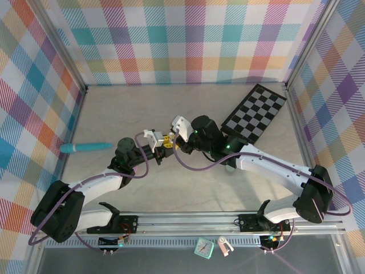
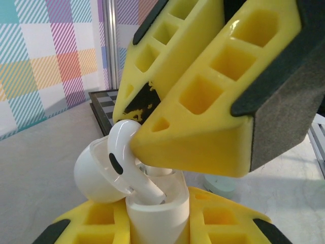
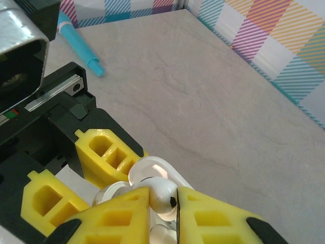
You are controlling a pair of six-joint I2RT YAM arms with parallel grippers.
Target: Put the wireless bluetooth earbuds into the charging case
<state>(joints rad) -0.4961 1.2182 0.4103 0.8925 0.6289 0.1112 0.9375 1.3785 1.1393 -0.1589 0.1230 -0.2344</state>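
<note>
Mid-table, the left gripper [image 1: 161,149] is clamping the white case [image 2: 157,216], its mouth facing up and its lid [image 2: 94,175] hanging open. The right gripper [image 3: 163,203] is pinching the white earbud [image 2: 124,152] by its head. The earbud's long axis is leaning off upright, with the stem tip pointing down into the case and the head sticking out above the rim.

light: bright, even, diffuse, from overhead. shadows: faint, soft-edged, under arms [image 1: 102,184] on table [image 1: 171,114]. glare: small highlights on white earbud [image 2: 122,145]. focus: top view sharp; left wrist bkgd w/ plaid wall [image 2: 45,66] soft.
</note>
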